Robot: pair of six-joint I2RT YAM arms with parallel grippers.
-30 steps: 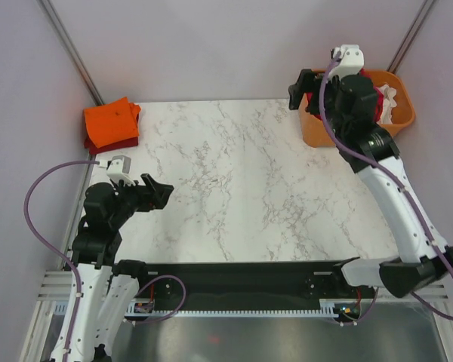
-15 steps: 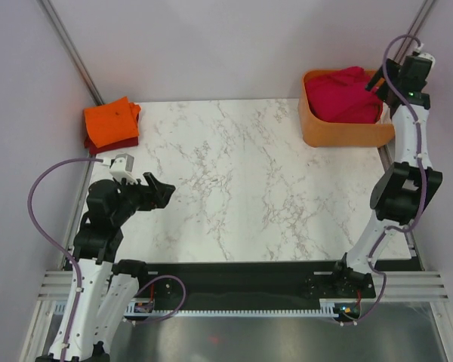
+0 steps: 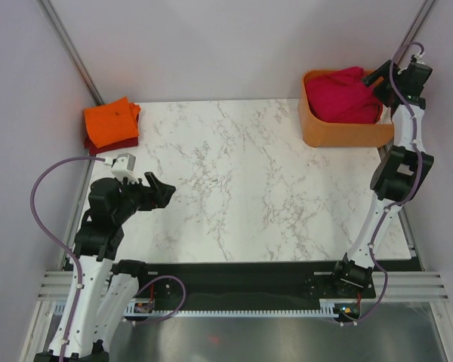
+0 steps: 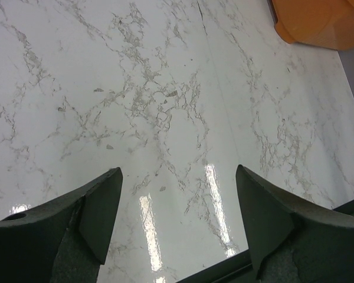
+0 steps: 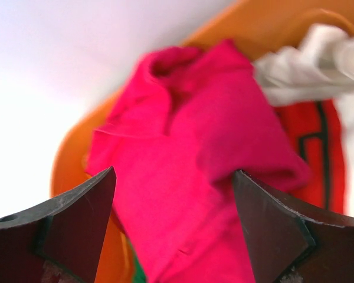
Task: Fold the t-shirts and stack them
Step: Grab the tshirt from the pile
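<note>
Jaws apart; white shirt (image 5: 318, 59) wrist-view only

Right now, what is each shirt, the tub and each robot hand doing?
crimson-pink t-shirt: crumpled in the tub, unfolded.
white cloth: crumpled in the tub.
orange t-shirt: folded, top of the stack.
dark red t-shirt: folded, under the orange one.
orange tub: holding clothes.
left gripper: open, empty, over the table.
right gripper: open, empty, above the pink shirt.

Left arm (image 3: 98, 226) and right arm (image 3: 399, 172): white link shells, black joint housings, a purple cable (image 3: 32, 204) running along each, white camera block (image 3: 123, 166) at the left wrist. Left claw (image 4: 177, 170) and right claw (image 5: 172, 177): paired dark wedge-shaped fingers, matt finish
</note>
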